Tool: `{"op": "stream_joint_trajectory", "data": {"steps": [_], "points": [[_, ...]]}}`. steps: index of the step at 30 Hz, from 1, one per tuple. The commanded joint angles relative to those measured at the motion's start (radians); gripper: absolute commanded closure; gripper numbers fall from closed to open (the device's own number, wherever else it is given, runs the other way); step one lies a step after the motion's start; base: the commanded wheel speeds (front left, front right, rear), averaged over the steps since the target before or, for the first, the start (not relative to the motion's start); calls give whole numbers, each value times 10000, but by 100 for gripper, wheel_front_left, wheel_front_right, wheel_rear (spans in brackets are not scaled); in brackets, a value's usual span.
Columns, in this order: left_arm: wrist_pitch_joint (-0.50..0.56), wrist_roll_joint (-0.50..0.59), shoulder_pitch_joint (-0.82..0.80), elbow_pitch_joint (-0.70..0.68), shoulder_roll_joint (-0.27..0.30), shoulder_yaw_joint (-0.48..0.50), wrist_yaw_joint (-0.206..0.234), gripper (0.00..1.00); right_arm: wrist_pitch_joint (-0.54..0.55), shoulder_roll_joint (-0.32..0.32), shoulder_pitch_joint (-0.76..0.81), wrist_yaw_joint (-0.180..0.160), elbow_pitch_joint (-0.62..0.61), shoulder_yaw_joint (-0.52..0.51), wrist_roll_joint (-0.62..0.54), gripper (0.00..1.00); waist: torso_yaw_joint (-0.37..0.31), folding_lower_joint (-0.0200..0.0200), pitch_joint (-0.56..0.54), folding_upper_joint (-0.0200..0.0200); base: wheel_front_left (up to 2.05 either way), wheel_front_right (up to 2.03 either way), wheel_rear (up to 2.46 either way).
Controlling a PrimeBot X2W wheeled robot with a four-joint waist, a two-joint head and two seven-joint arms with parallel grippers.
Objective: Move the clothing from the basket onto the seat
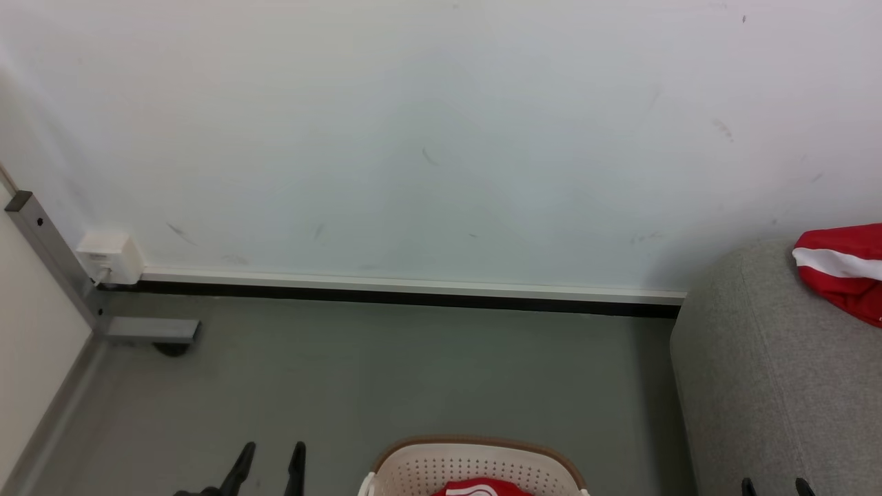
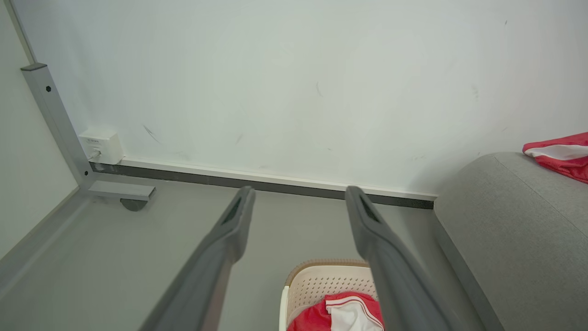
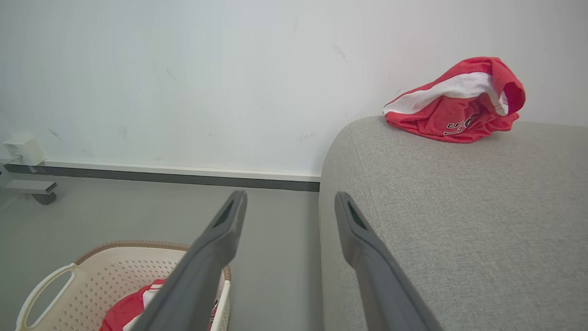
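Looking down from the head view, the task seems partly done: one red garment [image 1: 844, 272] lies on the grey seat [image 1: 758, 372] at the right edge, cut off by the frame, while a second red garment [image 1: 482, 488] sits in the basket [image 1: 475, 442], whose near half runs off the bottom; the left tool [image 1: 273, 448] and right tool [image 1: 775, 484] show as mere fingertips, apart and empty. In the left wrist view that tool's fingers stand wide open above the floor, holding nothing, one finger covering part of the basket. In the right wrist view the right tool gapes open too, between basket and seat; how many pieces the basket holds I cannot tell
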Motion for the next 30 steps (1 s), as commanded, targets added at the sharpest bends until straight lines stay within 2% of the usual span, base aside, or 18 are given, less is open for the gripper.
{"op": "stream_joint_trajectory", "data": {"steps": [1,8,16,26,30], "points": [[-2,151,-76,29,-17,37,-28,0,-34,-3,-30,-25,-13,8,33,0,-13,0,20,-1,0,0,0],[-2,159,-228,150,-33,-106,-87,0,-34,-3,-228,-26,-92,-1,45,0,-189,0,167,-1,0,0,0],[-2,228,-719,603,87,-603,-112,0,-33,-3,-476,-26,-374,94,139,0,-793,0,375,-1,0,0,0],[24,-146,-2007,1910,455,-1936,-118,0,-18,-6,-890,-26,-822,499,373,0,-2173,0,947,-1,0,0,0],[424,-382,-2724,2521,597,-2444,-119,0,-16,-4,-1113,-26,-1100,677,468,0,-2744,0,1429,-1,0,0,0]]}}
